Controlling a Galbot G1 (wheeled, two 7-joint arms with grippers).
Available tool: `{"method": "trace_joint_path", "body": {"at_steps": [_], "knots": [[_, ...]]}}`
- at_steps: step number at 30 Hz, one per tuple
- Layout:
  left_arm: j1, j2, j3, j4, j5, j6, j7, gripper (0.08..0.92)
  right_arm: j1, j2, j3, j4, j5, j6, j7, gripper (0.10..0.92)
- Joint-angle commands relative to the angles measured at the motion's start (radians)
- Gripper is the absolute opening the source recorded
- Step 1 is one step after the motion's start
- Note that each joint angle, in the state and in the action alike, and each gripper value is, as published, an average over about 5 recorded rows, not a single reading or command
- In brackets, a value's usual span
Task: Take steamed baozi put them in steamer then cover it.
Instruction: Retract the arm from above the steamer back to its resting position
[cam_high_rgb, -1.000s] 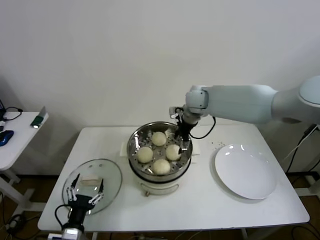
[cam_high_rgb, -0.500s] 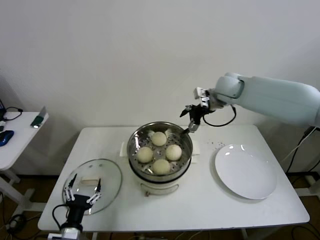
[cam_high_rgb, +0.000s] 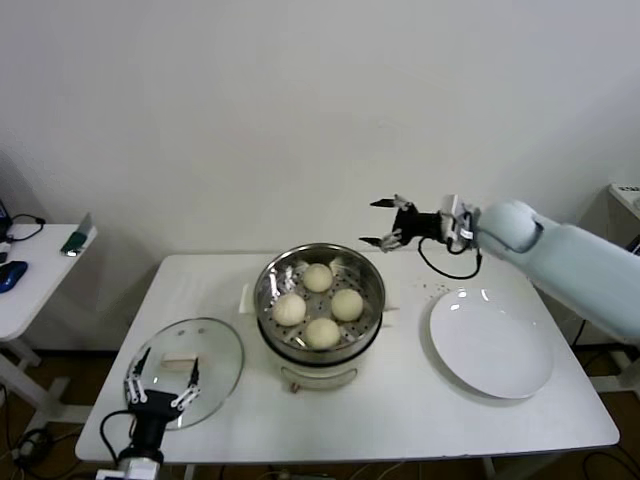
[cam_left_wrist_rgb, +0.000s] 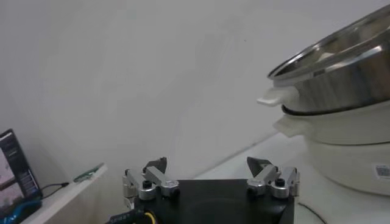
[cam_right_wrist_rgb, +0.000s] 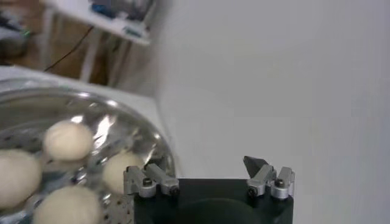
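- The large round shiny steel steamer (cam_high_rgb: 320, 300) sits on its white electric pot base at the middle of the white table (cam_high_rgb: 400, 400).
- Four small, round, cream-white steamed baozi (cam_high_rgb: 318, 277) lie inside it on the perforated bottom, set in a diamond: one at the back, one on the left, one on the right, one at the front. None touches a gripper.
- The round clear glass cover (cam_high_rgb: 185, 370) with metal rim and whitish bar handle lies flat on the table, left of the steamer and apart from it. The steamer is uncovered.
- The right gripper (cam_high_rgb: 385, 222) hangs in the air above and behind the steamer's right rim, arm stretched in from the right; its fingers are spread apart and hold nothing.
- The left gripper (cam_high_rgb: 160, 380) is low at the table's near-left corner, over the near edge of the cover; its fingers are spread apart and empty.
- A flat round white plate (cam_high_rgb: 492, 343) lies on the table, right of the steamer.
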Motion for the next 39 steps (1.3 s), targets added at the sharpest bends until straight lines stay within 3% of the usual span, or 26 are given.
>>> {"method": "trace_joint_path", "body": {"at_steps": [1,6,14,18,28,39], "knots": [[0.006,-0.01,-0.002,-0.035,0.087,0.053,-0.017,0.823,-0.728,-0.03,0.81,0.139,-0.143,0.112,0.229,0.823],[0.002,-0.012,-0.009,-0.046,0.296,0.101,-0.038,0.823,-0.966,0.055,1.038,0.206,-0.191,0.116,0.287,0.823],[0.037,0.014,-0.015,-0.071,1.024,0.18,-0.037,0.823,-1.285,0.25,1.366,0.331,-0.273,0.075,0.347,0.823],[0.028,0.016,0.018,-0.014,1.229,0.17,-0.075,0.823,-1.37,0.326,1.441,0.383,-0.282,0.063,0.345,0.823],[-0.124,0.019,0.055,0.228,1.335,0.156,-0.157,0.823,-1.513,0.406,1.555,0.453,-0.323,0.036,0.313,0.823],[-0.271,0.022,0.03,0.396,1.357,0.164,-0.137,0.823,-1.585,0.438,1.636,0.471,-0.334,0.039,0.284,0.823]]}}
